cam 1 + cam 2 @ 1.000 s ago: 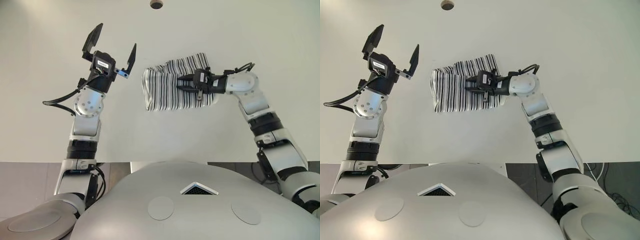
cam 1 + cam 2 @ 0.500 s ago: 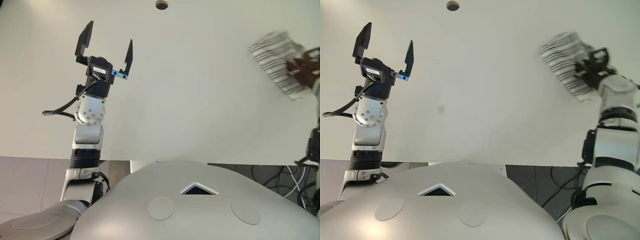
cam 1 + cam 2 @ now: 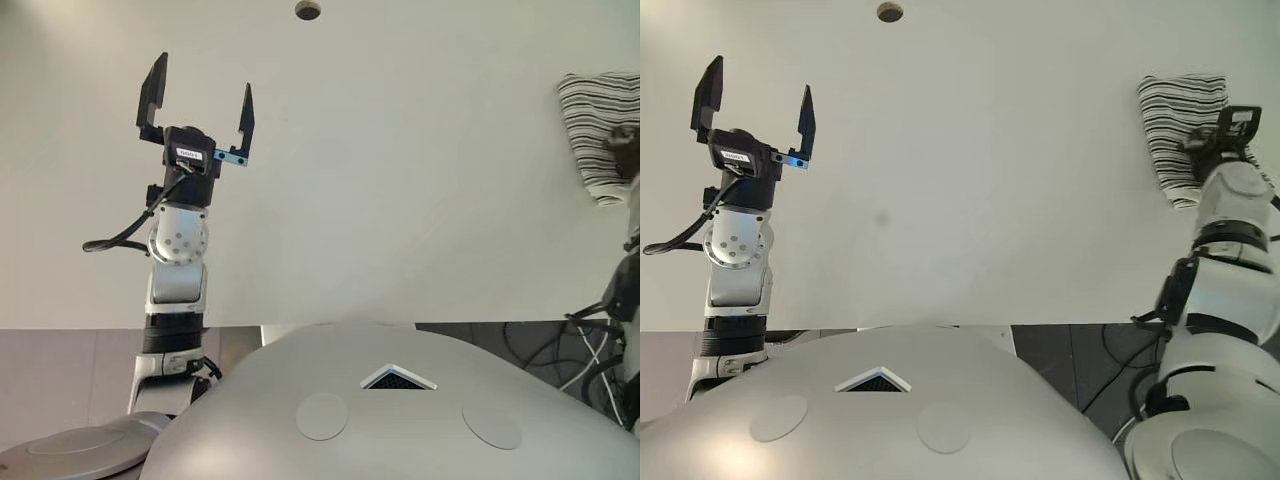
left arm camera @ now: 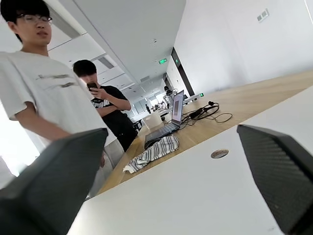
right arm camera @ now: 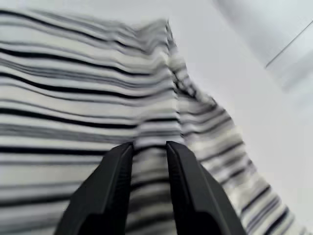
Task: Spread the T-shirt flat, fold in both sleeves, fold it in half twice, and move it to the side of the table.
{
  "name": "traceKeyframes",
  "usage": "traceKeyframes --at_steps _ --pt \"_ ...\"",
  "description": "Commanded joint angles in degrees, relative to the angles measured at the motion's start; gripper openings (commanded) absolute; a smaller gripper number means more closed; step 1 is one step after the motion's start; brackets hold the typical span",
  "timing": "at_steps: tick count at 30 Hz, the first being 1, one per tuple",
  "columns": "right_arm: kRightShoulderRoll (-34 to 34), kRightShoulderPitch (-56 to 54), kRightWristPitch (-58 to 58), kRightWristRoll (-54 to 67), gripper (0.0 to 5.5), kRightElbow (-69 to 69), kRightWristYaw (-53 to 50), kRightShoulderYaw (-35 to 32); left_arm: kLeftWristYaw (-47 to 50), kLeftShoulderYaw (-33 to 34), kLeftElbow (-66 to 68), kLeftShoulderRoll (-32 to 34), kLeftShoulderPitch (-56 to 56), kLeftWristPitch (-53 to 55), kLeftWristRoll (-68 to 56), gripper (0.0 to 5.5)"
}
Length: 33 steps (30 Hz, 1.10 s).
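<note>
At the upper right of the frame the T-shirt (image 3: 1180, 125) is soft, matt striped cloth, rumpled at its folds, against a worktop (image 3: 400, 200) that is smooth, pale and matt. The left end effector (image 3: 197, 95), upper left, has black matt fingers (image 4: 274, 171) with a finely grained surface, and the right end effector (image 5: 148, 146) has smooth black plastic fingers with a dull sheen. Farther off, a table (image 4: 254, 95) has a light wood top with a satin finish.

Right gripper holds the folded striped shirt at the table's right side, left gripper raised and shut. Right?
No: the left gripper is open, fingers wide apart, per the left eye view. The rest stands: it is raised, and the right gripper holds the folded striped shirt at the right side of the table.
</note>
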Motion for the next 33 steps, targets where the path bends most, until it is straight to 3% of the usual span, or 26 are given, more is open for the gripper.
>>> traceKeyframes --at_steps 1,3,5,9,12,16,25,33 --pt "2.78 8.19 -8.89 -4.78 1.29 -39.84 -16.51 -8.03 2.32 1.46 -2.39 -1.78 -3.7 0.23 -0.75 4.88" --pt "11.01 12.51 -7.62 -7.08 1.29 -61.34 -19.81 -4.86 3.4 1.01 -4.36 -3.75 -5.64 0.76 -0.92 4.88" --pt "18.15 14.5 -7.62 -9.14 1.29 -71.12 -21.35 1.85 4.79 1.02 -3.86 -5.98 -7.13 1.55 -1.69 4.88" --pt "30.01 16.83 -12.83 -5.88 1.29 -68.54 -16.87 13.52 5.25 -0.09 1.07 -9.06 -10.52 0.71 -2.73 4.88" --pt "36.72 19.76 -16.29 2.3 1.29 -62.26 -9.0 17.77 8.66 -2.03 8.37 -9.6 -11.62 -7.61 4.16 4.88" --pt "39.64 20.53 -22.91 -0.92 1.29 -53.3 -6.45 18.95 17.22 -1.76 16.98 -11.46 -12.49 -16.05 11.18 4.88" --pt "40.21 21.96 -33.07 -7.18 1.29 -46.77 -3.57 20.75 18.28 -3.86 23.79 -10.66 -12.18 -25.07 12.25 4.88" --pt "39.65 22.54 -35.59 -6.32 2.75 -46.63 -1.07 21.03 18.7 -4.6 23.32 -11.45 -12.12 -25.65 12.56 4.9"
